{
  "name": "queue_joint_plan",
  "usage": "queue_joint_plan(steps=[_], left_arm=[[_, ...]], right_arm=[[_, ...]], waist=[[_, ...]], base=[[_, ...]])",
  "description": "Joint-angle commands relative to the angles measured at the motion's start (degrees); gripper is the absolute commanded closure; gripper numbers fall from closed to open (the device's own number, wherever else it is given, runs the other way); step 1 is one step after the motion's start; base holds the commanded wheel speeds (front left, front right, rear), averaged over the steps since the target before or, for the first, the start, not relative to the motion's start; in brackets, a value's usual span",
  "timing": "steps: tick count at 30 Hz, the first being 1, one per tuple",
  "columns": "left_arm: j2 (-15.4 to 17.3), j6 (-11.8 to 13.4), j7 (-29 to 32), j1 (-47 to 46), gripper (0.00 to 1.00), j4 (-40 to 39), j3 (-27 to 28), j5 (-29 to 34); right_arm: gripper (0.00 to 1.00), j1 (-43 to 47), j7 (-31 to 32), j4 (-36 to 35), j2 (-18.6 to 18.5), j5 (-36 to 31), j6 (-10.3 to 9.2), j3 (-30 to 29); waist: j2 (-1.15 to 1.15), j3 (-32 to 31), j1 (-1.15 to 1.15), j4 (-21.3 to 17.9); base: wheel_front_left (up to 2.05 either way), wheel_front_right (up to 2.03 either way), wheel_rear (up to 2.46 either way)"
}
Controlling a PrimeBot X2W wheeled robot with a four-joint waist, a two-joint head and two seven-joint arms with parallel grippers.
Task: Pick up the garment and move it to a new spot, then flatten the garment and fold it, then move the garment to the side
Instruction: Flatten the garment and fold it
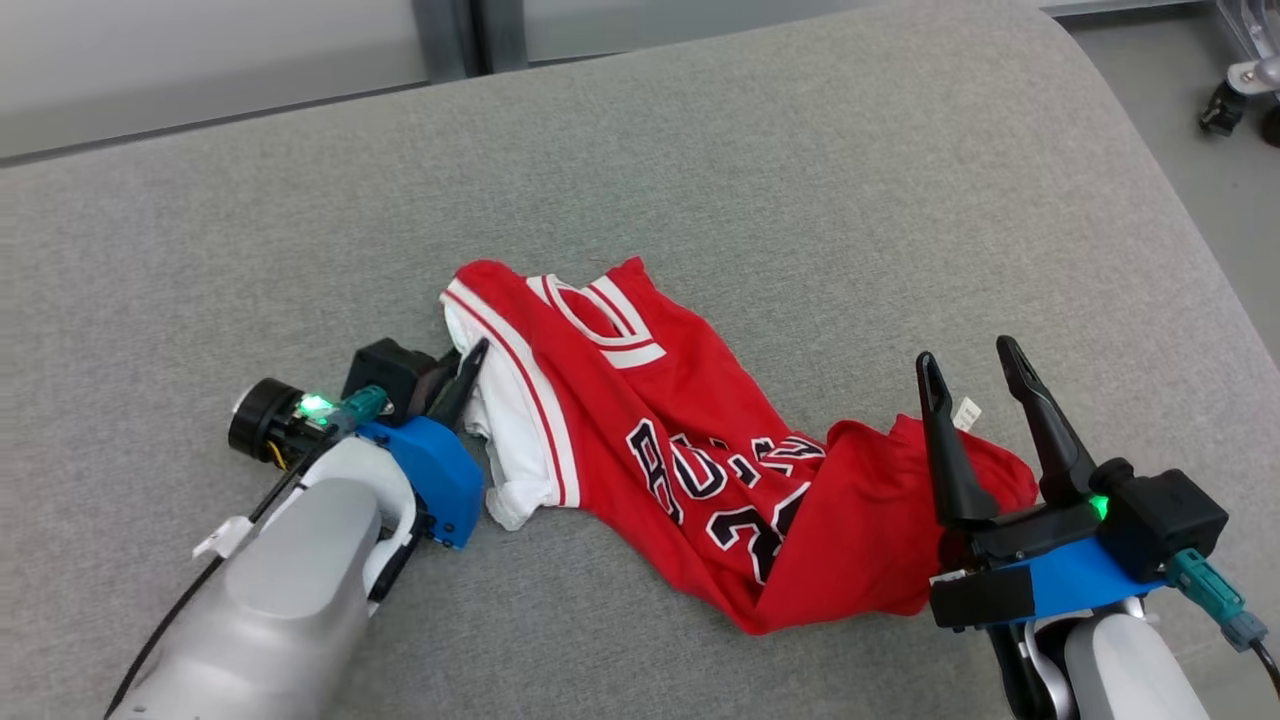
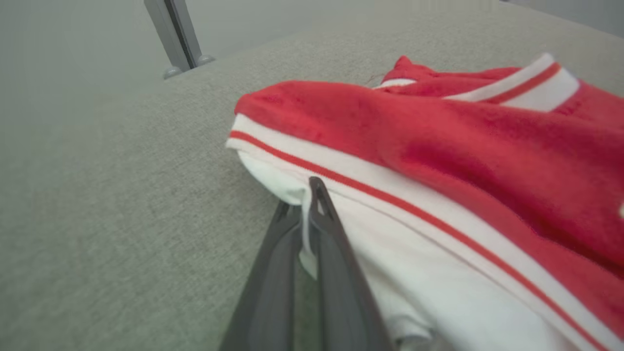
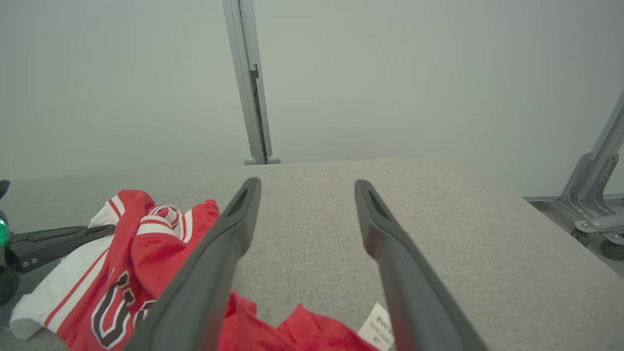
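The crumpled red-and-white jersey garment [image 1: 700, 440] lay unflattened on the grey fabric-covered bench [image 1: 800, 180], left gripper [image 1: 470, 365] fingers pinching its white edge, right gripper [image 1: 965, 352] fingers spread above its tagged end; lifting, relocating, flattening and folding remained.

a broad padded surface covered in grey woven fabric [image 1: 800, 180] carries one thing – a crumpled red and white basketball jersey [image 1: 690, 420] with black lettering, lying straight on the cloth. the grey fabric runs on past the jersey to every side, and the surface's rounded corner sits beyond the jersey and to its right. the jersey's striped neckline [image 1: 600, 325] is at its far end. a white fold [image 1: 515, 440] bunches along its left edge – a small white tag [image 1: 966, 413] pokes out at its right end.
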Motion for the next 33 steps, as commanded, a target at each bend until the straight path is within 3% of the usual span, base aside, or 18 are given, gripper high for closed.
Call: queue_joint_plan(steps=[1,9,24,33], left_arm=[[0.7,-0.1,0.0,-0.3,1.0,-1.1,0.9,-0.3],[2.0,1.2,0.0,7.5,1.0,-11.1,10.9,1.0],[5.7,5.5,0.0,29.3,1.0,-25.5,24.3,4.3],[8.1,9.1,0.0,40.0,1.0,-29.6,31.4,2.7]], right_arm=[[0.0,0.3,-0.2,-0.3,-0.1,0.2,0.01,-0.2],[0.0,2.5,-0.2,1.0,-0.1,0.3,0.01,-0.8],[0.0,5.6,-0.2,3.5,-0.1,-0.3,0.01,-2.3],[0.0,6.3,-0.2,4.2,-0.1,-0.5,0.01,-2.6]], waist=[[-0.01,-0.4,-0.01,0.5],[-0.01,-4.6,-0.01,5.2],[-0.01,-11.1,-0.01,15.3],[-0.01,-12.5,-0.01,17.9]], base=[[0.0,0.0,0.0],[0.0,0.0,0.0],[0.0,0.0,0.0],[0.0,0.0,0.0]])
